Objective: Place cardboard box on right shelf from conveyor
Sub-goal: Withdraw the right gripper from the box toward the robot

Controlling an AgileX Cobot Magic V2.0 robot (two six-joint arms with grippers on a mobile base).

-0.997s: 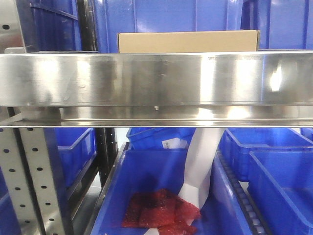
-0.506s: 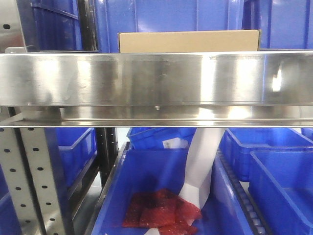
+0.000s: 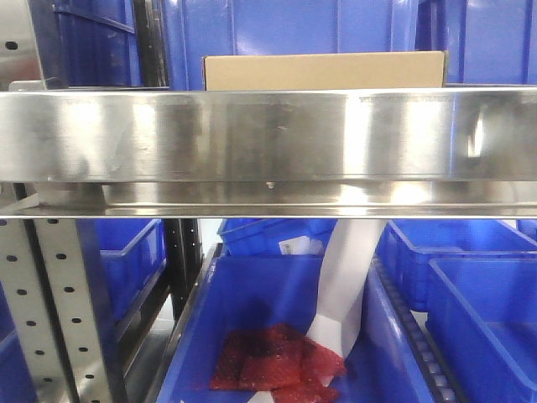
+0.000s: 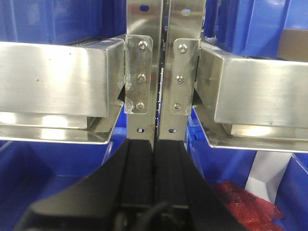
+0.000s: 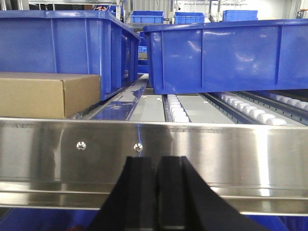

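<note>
Sitting on the right shelf [image 3: 268,134], the cardboard box [image 3: 323,70] rests just behind the broad shiny front rail, with tall blue bins [image 3: 277,29] close behind it; only its upper strip shows above the rail in the front view. At the far left of that view a grey perforated upright [image 3: 50,311] runs down below the shelf. Lower down, between the upright and the right edge, an open blue bin [image 3: 252,319] holds a red mesh bag [image 3: 273,361] and a white paper piece [image 3: 346,285] leaning against its right wall. In the left wrist view the left gripper [image 4: 155,159] points at two bolted steel posts [image 4: 159,67] that stand between two shelf ends, and its black jaws are pressed together with nothing between them. In the right wrist view the box lies at the left on the shelf, beside a large blue bin [image 5: 62,48], and the right gripper [image 5: 156,168] sits low before the rail, its jaws together and empty, apart from the box.
</note>
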